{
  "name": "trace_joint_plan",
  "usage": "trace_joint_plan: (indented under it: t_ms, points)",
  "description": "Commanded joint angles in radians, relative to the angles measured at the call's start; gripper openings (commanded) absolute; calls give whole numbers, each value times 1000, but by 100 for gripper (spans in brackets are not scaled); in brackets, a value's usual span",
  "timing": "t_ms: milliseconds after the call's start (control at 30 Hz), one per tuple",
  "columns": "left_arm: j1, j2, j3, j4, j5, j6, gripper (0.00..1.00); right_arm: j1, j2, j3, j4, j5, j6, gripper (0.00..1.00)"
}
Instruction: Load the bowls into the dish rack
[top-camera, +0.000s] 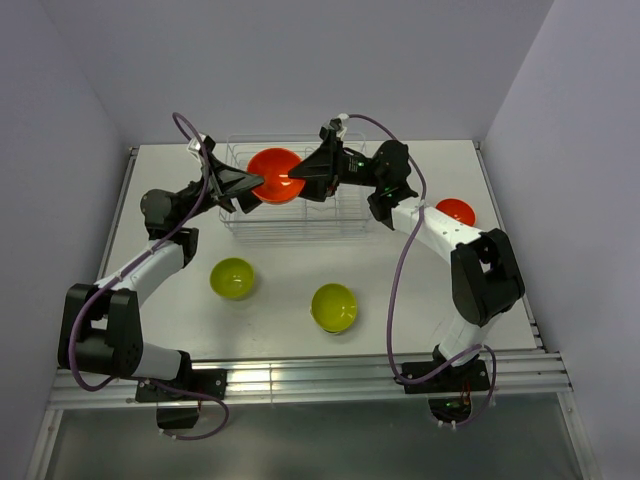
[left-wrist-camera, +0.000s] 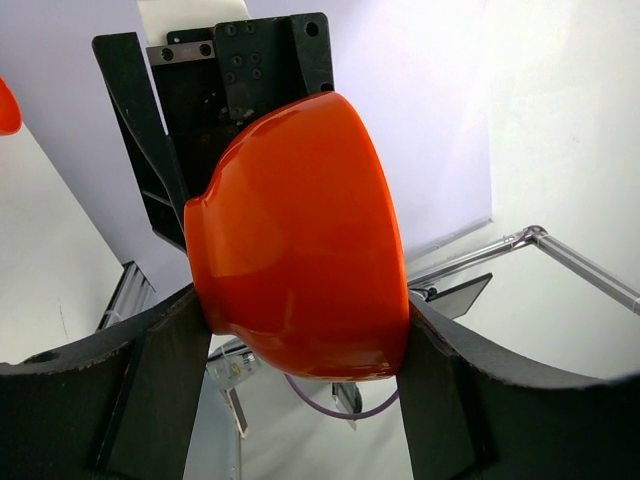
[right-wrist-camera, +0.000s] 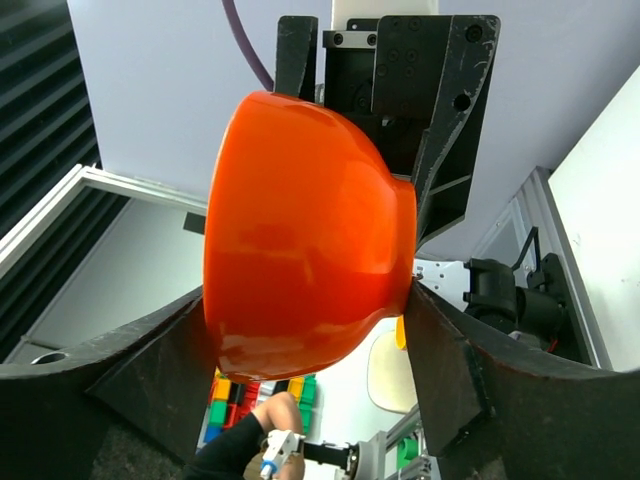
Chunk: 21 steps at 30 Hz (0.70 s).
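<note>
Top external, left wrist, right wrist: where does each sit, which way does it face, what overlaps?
Top external: above and behind the bases, looking down on the table; both arms show, left gripper and right gripper both on the orange bowl above the rack.
Left wrist: on the left arm, looking along its own fingers at the orange bowl's outside; right gripper beyond.
Right wrist: on the right arm, looking along its own fingers the opposite way; left gripper beyond.
Shared: all three see that orange bowl.

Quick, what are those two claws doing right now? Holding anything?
Left gripper: closed on the orange bowl, over the dish rack.
Right gripper: closed on the same orange bowl, from the opposite side.
</note>
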Motion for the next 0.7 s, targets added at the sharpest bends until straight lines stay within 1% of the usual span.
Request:
trace_joint_plan:
  t_ms: [0,100,133,200,367,400,467,500,533,567,633,667]
  points:
    - [3,-30,5,76,-22,-1,0,-7,-7,15,75,19,11,75]
    - [3,-26,5,74,-21,2,0,-7,-6,9,81,19,17,71]
    - [3,-27,5,74,-21,2,0,-7,-3,9,84,18,19,67]
    - [3,-29,5,71,-19,8,0,-7,-2,10,80,18,15,64]
    - [3,-30,0,48,-18,22,0,-5,1,15,69,13,9,46]
    - [3,-33,-3,45,-18,26,0,-7,1,16,67,13,8,37]
    - [3,-35,-3,22,-19,42,1,-7,1,18,57,10,-3,24]
    - [3,-38,-3,14,-19,48,3,-7,1,19,49,9,-9,10]
    - [3,-40,-1,7,-21,52,4,-7,0,21,35,7,-20,4]
    - [3,-40,2,-6,-19,60,12,-7,0,22,26,6,-24,0]
    - [3,-38,5,-21,-18,71,28,-7,-6,24,8,6,-38,0]
    - [3,-40,3,-24,-18,71,40,-7,-7,26,0,4,-43,0]
